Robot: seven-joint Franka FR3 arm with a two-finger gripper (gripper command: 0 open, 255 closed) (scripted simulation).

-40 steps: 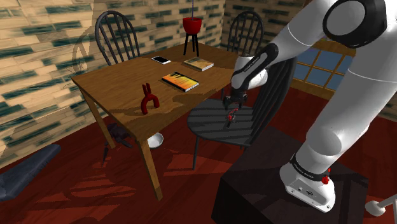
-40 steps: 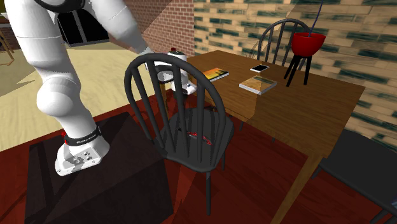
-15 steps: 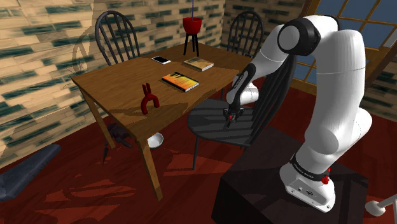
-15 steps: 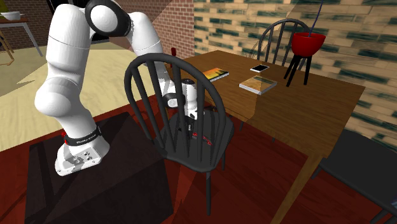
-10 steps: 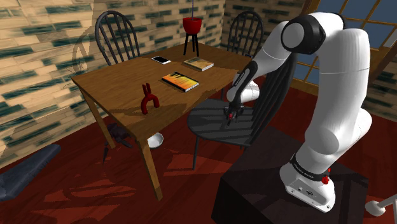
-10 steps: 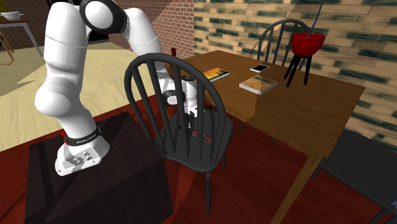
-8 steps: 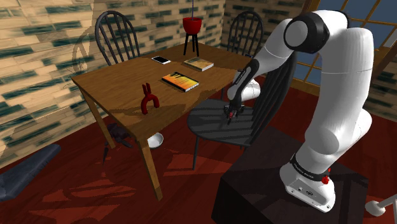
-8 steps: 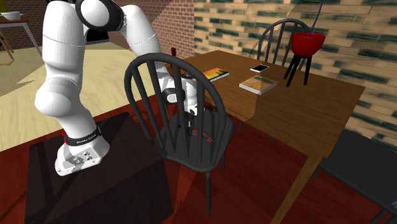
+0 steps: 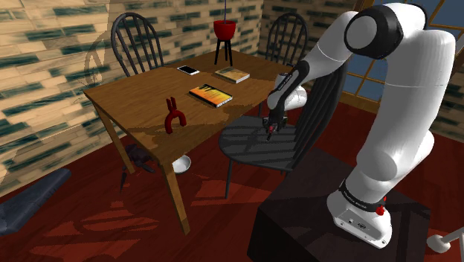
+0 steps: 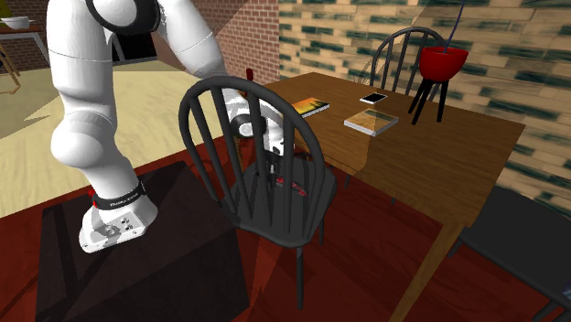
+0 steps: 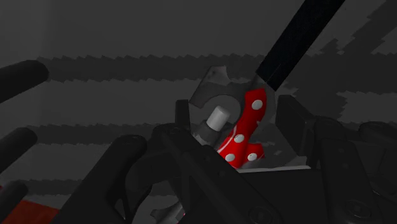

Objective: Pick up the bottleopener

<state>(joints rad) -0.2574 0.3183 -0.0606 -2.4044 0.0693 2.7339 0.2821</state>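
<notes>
Gripping opener at the chair seat

Gripper (image 9: 268,132) fingers are closed narrow on the opener (image 11: 245,129), which has a red handle with white dots and a grey metal head poking out past the fingertips. In the wrist view the dark chair (image 9: 249,145) seat lies behind it, striped with shadow. Can't tell if the opener is clear of the seat or touching it.

In the shoulder view the gripper sits low over the seat, toward its 2 o'clock edge, just in front of the back spindles. The arm comes down to it from 1 o'clock. The table (image 9: 141,97) is at the gripper's 9 o'clock, apart from it. On the table are a red tool (image 9: 173,117) at 9, a book (image 9: 211,94) at 10 and a second book (image 9: 232,74) at 11. The stand (image 9: 312,223) is at 5 o'clock.
</notes>
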